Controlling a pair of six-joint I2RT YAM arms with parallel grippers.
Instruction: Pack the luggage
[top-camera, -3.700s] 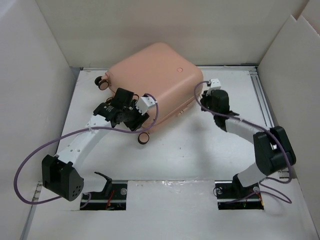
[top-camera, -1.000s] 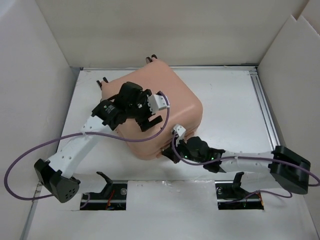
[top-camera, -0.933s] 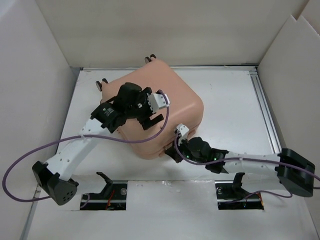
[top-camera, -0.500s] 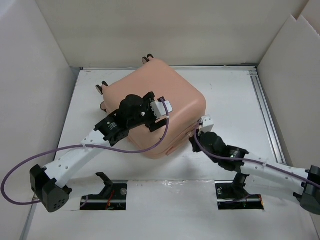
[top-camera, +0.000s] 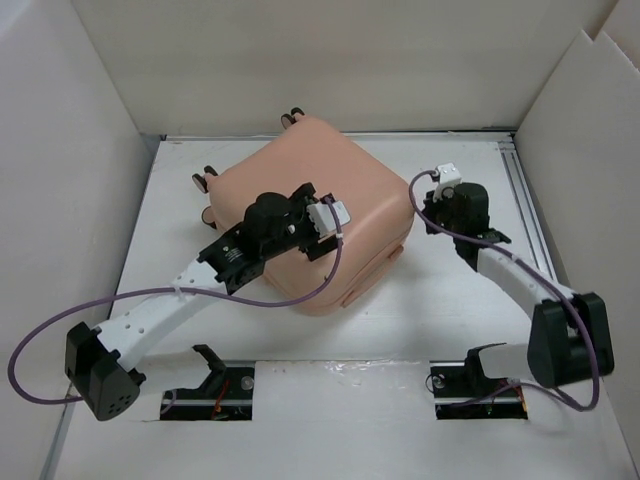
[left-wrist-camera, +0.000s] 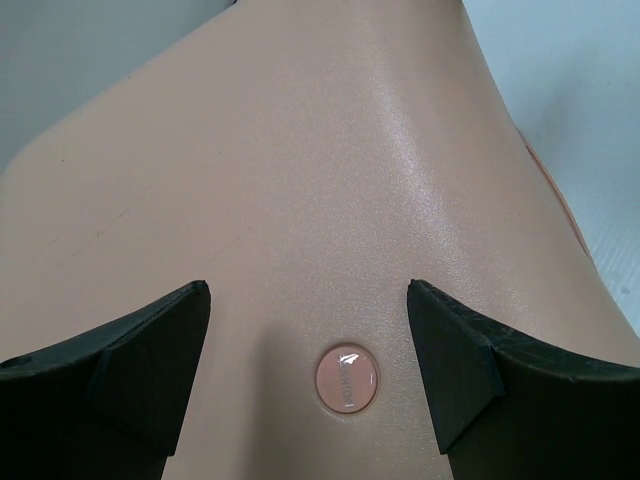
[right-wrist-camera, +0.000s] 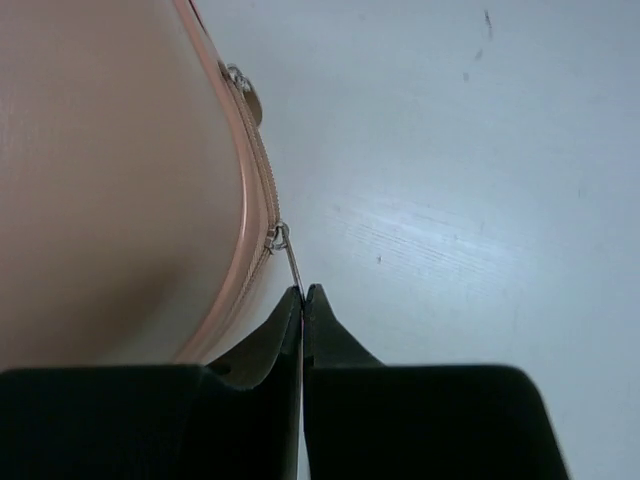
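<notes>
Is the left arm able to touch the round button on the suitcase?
Probably yes: the open left gripper is right over the luggage, the round button between its fingers, nothing covering it.

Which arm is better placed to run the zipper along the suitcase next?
Right. The right gripper is shut on the zipper pull at the seam of the luggage. The left gripper is open over the lid near the round badge, away from the zipper.

The luggage (top-camera: 360, 175) fills the middle; bare table (top-camera: 440, 320) lies to its right, back wall (top-camera: 350, 70) seemingly close behind.
</notes>
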